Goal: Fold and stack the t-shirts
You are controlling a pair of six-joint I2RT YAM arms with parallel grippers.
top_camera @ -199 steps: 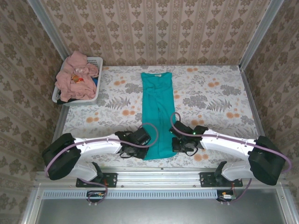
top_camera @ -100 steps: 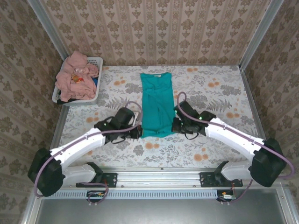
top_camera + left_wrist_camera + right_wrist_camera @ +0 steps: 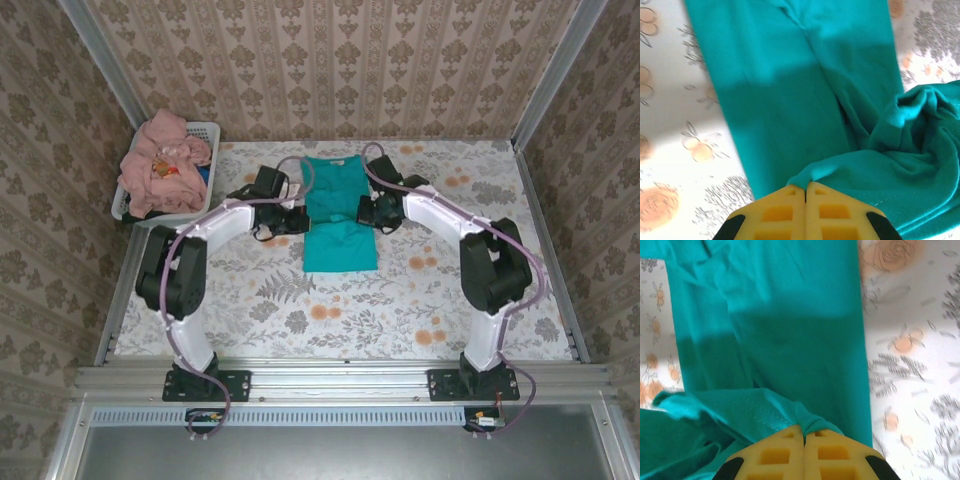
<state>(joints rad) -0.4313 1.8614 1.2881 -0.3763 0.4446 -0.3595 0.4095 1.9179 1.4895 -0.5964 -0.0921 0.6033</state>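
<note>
The teal-green t-shirt (image 3: pixel 338 215) lies in a narrow strip on the floral table, its lower part doubled back over the upper part. My left gripper (image 3: pixel 300 221) is shut on the hem at the shirt's left edge (image 3: pixel 812 176). At the right edge of the hem (image 3: pixel 820 422), my right gripper (image 3: pixel 366 212) is also shut on the cloth. Both yellow finger pairs (image 3: pixel 805 210) (image 3: pixel 804 452) press together with a pinch of teal cloth between them. Salmon-pink shirts (image 3: pixel 160 165) sit piled in the basket at the far left.
The white slotted laundry basket (image 3: pixel 205 135) stands at the table's back left corner. Wallpapered walls close in the back and sides. Bare floral tabletop (image 3: pixel 330 310) stretches in front of the shirt.
Both grippers have carried the shirt's bottom hem away from the near edge toward the collar, folding the lower half over the upper half. The arms are now raised and bent inward.
</note>
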